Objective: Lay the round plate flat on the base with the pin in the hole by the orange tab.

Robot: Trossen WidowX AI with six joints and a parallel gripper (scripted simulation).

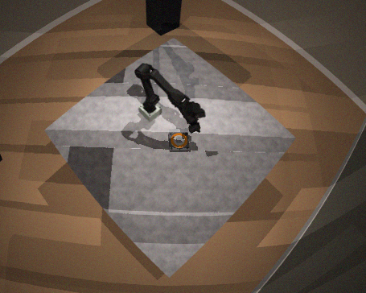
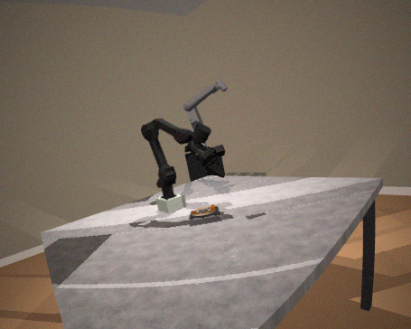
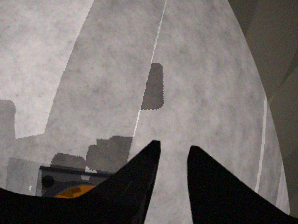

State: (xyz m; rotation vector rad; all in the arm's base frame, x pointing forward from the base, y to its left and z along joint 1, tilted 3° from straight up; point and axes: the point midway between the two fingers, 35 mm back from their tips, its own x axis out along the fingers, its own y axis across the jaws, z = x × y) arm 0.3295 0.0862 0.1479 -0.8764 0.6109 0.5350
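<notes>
Where wood floor [image 1: 36, 225] surrounds it, grey marbled table [image 2: 212, 253] (tool [image 3: 174, 156] narrowed, empty).

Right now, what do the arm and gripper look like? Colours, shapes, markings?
The arm is matte black throughout, made of slim tubular links with chunkier rounded joints, mounted on a pale greenish-white square block. The gripper is also black, with two fingers that taper to sharp points. No cables, labels or markings are visible on either.

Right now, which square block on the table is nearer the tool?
The dark base under the orange-rimmed plate; the tool hangs just beyond its corner. The pale block is farther, under the arm's foot.
</notes>
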